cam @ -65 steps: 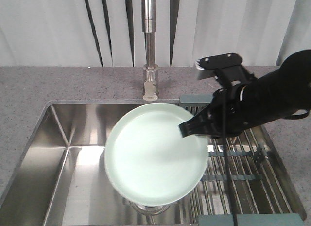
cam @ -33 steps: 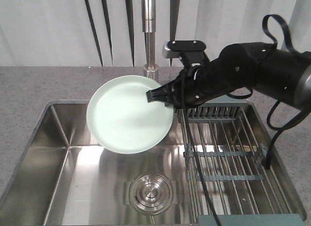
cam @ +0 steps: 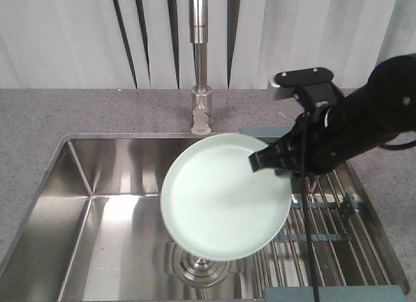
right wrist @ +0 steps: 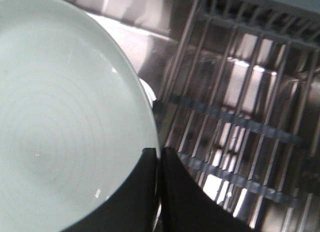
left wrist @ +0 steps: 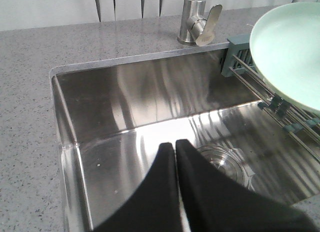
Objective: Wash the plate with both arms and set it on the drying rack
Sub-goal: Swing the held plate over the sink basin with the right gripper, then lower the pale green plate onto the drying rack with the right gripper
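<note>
Plate (cam: 224,197) swung back from the faucet (cam: 200,68) toward the drying rack (cam: 325,211).
Half a second ago it sat in the upper left of the sink (cam: 97,185), up beside the faucet. Now it hangs at centre frame, above the drain (cam: 195,271), with its right edge overlapping the rack's rods. The right gripper (right wrist: 157,184) is clamped nearly closed on the plate's rim, seen at the bottom of the right wrist view. The left gripper (left wrist: 175,148) has its fingers pressed together on nothing, held well up, short of the basin's near edge. No water shows, so the rinse pass looks finished or skipped, and setting it on the rack seems the likely next step.
</note>
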Robot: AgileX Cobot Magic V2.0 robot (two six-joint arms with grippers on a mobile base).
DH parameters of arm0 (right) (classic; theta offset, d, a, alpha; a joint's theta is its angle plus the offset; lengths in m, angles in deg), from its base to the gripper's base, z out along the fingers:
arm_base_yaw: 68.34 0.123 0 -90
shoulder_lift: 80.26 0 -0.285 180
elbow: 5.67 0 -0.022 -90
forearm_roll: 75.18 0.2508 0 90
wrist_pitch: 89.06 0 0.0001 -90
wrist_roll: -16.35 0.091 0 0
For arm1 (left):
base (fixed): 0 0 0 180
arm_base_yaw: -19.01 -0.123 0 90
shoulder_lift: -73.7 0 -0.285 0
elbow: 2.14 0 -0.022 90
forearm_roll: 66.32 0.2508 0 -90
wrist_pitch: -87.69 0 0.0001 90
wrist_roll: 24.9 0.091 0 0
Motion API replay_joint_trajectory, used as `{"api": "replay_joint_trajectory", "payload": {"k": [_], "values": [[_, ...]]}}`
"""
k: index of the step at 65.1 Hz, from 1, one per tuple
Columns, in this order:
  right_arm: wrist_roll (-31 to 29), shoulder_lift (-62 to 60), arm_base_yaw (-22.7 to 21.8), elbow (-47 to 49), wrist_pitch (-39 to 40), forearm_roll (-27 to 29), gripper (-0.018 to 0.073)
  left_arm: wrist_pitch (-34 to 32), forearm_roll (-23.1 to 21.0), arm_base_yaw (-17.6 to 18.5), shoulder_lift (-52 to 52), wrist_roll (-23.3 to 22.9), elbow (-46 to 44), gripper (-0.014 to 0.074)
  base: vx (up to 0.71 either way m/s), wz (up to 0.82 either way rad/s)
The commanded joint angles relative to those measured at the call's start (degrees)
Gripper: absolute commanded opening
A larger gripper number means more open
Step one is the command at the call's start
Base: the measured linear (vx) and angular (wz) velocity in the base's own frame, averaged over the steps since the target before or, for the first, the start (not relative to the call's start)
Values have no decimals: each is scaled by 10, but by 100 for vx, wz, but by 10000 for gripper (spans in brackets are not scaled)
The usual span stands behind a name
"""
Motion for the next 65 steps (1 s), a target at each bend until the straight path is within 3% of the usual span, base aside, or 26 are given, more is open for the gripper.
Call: {"api": "replay_joint_trajectory", "payload": {"k": [1,10,18,29,44,55,65], "values": [[7,-30,49,-13,56,35,-1,-36,-14,4,9,-3,-15,-6,0,0],[36,6,105,-1,129,37,-1,-36,-14,4,9,-3,-15,-6,0,0],[53,66,101,38,163,29,-1,-36,-14,4,9,-3,-15,-6,0,0],[55,119,56,90,166,16,-1,-36,-14,4,9,-3,-15,-6,0,0],[50,80,-32,96,123,9,-1,-36,-14,4,9,-3,-15,-6,0,0],[50,28,-88,96,59,-71,-1,-36,-14,4,9,-3,-15,-6,0,0],[50,14,-157,97,12,-110,-1,-36,-14,4,9,-3,-15,-6,0,0]]}}
